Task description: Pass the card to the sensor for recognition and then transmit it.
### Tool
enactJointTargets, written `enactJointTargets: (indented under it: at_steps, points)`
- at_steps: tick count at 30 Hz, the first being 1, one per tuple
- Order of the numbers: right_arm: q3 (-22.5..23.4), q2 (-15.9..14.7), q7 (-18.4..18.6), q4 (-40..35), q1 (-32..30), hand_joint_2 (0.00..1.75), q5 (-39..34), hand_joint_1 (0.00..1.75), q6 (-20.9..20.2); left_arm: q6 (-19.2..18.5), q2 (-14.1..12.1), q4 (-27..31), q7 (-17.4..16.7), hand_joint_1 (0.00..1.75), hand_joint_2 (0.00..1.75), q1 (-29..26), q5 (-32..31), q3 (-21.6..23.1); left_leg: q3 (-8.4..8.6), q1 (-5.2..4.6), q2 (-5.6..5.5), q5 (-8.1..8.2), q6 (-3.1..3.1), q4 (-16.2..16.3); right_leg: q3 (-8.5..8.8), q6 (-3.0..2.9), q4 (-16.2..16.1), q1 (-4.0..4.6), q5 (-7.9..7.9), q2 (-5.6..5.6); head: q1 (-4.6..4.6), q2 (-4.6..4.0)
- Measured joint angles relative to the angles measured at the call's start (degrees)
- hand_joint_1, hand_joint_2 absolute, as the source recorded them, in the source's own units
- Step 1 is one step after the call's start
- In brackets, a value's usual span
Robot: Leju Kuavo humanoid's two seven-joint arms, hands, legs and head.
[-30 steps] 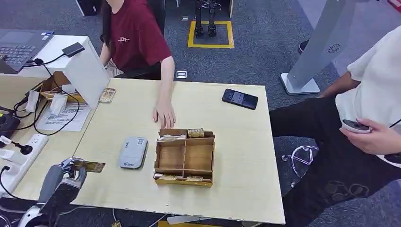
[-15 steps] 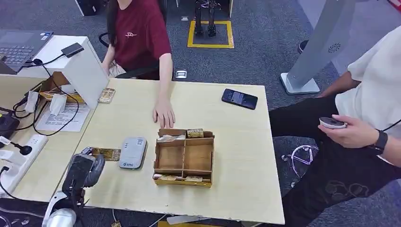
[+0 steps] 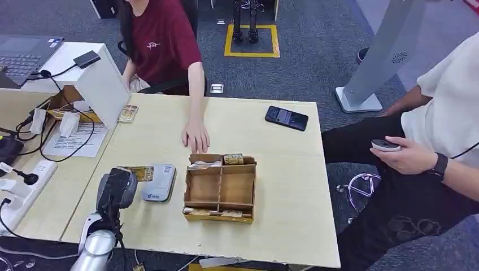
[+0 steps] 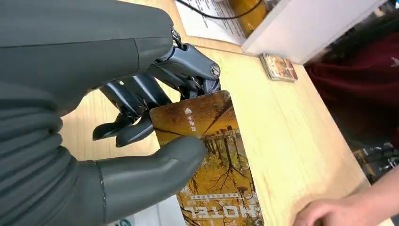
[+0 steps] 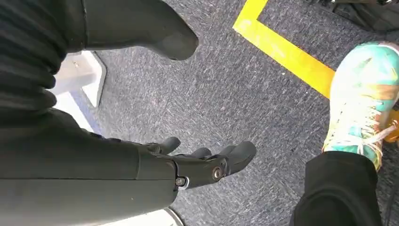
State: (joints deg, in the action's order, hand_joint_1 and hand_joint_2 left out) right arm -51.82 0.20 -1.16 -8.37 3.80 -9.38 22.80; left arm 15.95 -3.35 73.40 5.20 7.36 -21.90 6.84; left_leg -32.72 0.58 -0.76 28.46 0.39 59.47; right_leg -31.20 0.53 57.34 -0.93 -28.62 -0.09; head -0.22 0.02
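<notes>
The left hand (image 3: 117,189) pinches the card (image 4: 211,155) just above the grey sensor (image 3: 159,182) beside it, so the recognition step is still ahead, and next comes setting it down on the sensor.

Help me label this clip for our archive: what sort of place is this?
Probably a mock hotel front desk in a lab or office: the left robot hand holds a card printed "HOTEL" near a grey card reader, with a laptop nearby.
</notes>
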Motion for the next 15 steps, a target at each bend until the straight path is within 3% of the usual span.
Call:
enactJointTargets:
  at_steps: [15]
  points:
    - [-0.3, 0.0, 0.0, -0.1, 0.2, 1.75, 0.0, 0.0, 0.0, -0.4, 1.6, -4.7, -0.4, 1.75, 1.75, 1.0, -1.7, 2.2, 0.0, 0.0, 0.02, 0.0, 0.0, 0.0, 0.0, 0.0, 0.0, 0.0, 0.0, 0.01, 0.0, -0.02]
